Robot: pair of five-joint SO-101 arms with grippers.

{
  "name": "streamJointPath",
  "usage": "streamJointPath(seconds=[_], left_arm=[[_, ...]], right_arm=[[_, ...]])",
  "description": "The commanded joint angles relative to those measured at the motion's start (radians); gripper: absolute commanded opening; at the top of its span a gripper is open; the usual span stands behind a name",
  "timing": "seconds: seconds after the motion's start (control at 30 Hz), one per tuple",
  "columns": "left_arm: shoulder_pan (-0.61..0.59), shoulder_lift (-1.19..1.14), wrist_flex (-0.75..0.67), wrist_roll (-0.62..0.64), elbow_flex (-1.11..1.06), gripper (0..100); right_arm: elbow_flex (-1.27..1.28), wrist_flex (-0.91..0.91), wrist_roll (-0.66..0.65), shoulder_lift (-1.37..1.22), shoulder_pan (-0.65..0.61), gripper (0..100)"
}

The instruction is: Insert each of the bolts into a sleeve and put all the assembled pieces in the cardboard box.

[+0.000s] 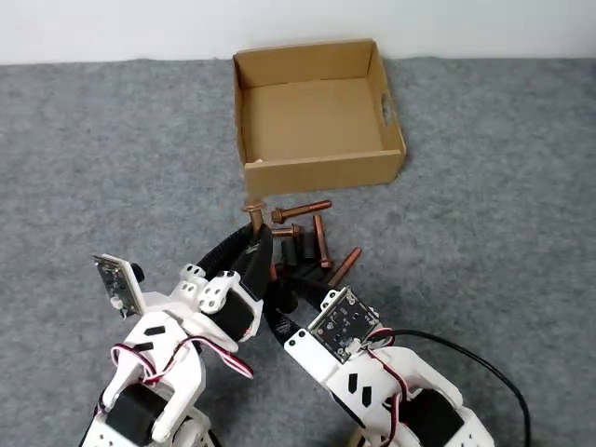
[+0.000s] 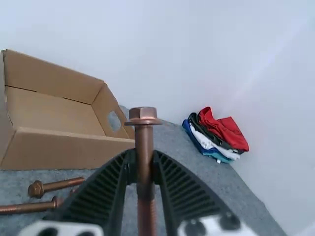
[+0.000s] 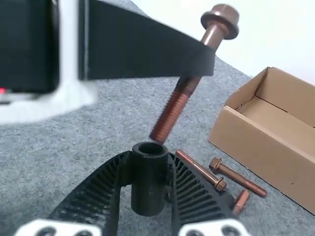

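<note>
The left gripper (image 2: 142,155) is closed on a copper-coloured bolt (image 2: 144,142), with both ribbed black fingers pressed against the shank. The bolt's flanged hex head stands clear above the fingertips and its threaded end points down.

The right gripper (image 3: 147,158) is closed around a short black sleeve (image 3: 147,179) and holds it upright with its open mouth facing up. In the right wrist view the bolt leans at a slant over the sleeve. Its threaded tip is just above the far edge of the mouth, and it is not clear whether the two touch.

Seen from above, both arms reach in from the near edge of the table, the left arm on the left and the right arm on the right. Their grippers meet close together near the middle of a grey carpet (image 1: 484,186).

Just beyond the grippers, four loose bolts (image 1: 303,209) lie scattered on the carpet at different angles. Spare sleeves (image 1: 306,250), dark and short, sit among them.

Past the bolts is the box (image 1: 317,172), open-topped brown cardboard with a hand slot in its right wall. Its front wall is near the closest bolt.

A pale wall (image 2: 197,49) rises behind the carpet. In the left wrist view, a small folded pile of clothes (image 2: 216,135) in red, white, black and blue sits against the wall, well apart from the box.
</note>
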State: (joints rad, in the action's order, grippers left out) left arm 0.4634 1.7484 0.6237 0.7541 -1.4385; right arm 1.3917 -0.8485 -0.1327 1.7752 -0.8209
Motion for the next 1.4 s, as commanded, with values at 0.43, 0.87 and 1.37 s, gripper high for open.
streamJointPath(seconds=[0.43,0.87,1.37], left_arm=[[0.098,0.008,0.135,-0.072,0.016,0],[0.101,0.008,0.394,-0.172,0.154,0],[0.166,0.006,0.517,-0.391,0.125,21]], right_arm=[[-0.075,0.025,-0.011,0.015,0.041,1.0],[-0.074,0.025,-0.011,0.015,0.041,1.0],[-0.074,0.025,-0.054,0.016,0.041,1.0]])
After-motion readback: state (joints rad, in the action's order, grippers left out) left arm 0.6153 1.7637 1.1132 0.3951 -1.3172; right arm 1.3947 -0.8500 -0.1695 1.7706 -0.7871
